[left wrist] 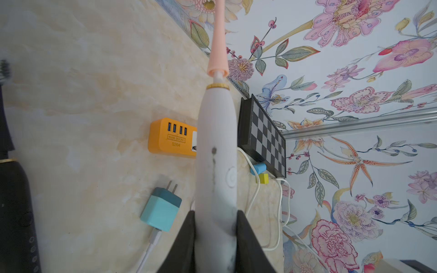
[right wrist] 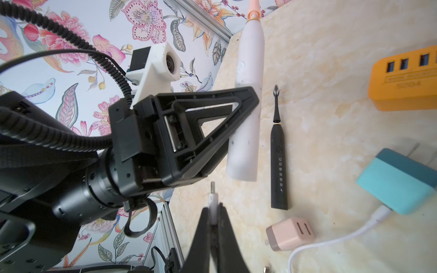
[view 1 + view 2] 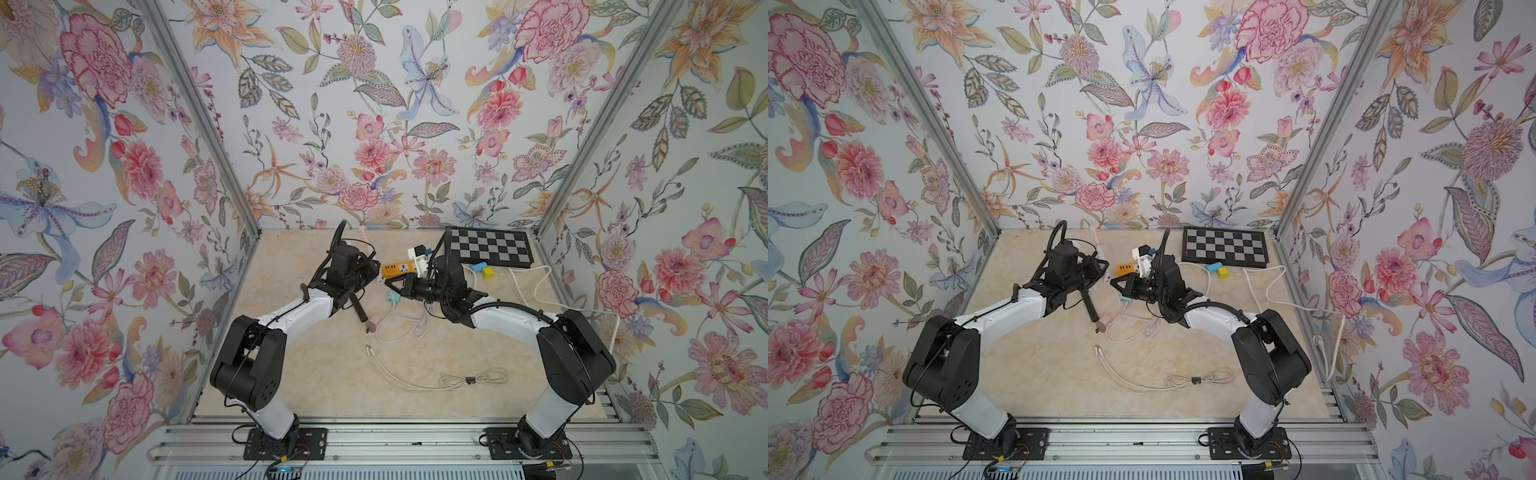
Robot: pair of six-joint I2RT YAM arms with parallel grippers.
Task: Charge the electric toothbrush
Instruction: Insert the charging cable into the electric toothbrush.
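The electric toothbrush [image 1: 216, 151], white with a pink brush head, is held off the table near its lower end by my left gripper [image 1: 215, 212], which is shut on it. From the right wrist it appears as a white handle [image 2: 248, 99] with its flat base [image 2: 241, 176] free. My right gripper [image 2: 214, 208] is shut on a white charging cable plug [image 2: 212, 196], whose metal tip points at that base, a short gap away. In a top view the left gripper [image 3: 374, 266] and the right gripper [image 3: 388, 284] face each other at mid-table.
On the table lie a black toothbrush [image 2: 279, 160], a pink adapter [image 2: 289, 232], a teal adapter [image 1: 162, 209] with a white cable, and an orange USB socket strip [image 1: 170, 138]. A checkerboard [image 3: 488, 247], blue and yellow blocks [image 3: 484, 270] and a coiled cable [image 3: 469, 380] are also there.
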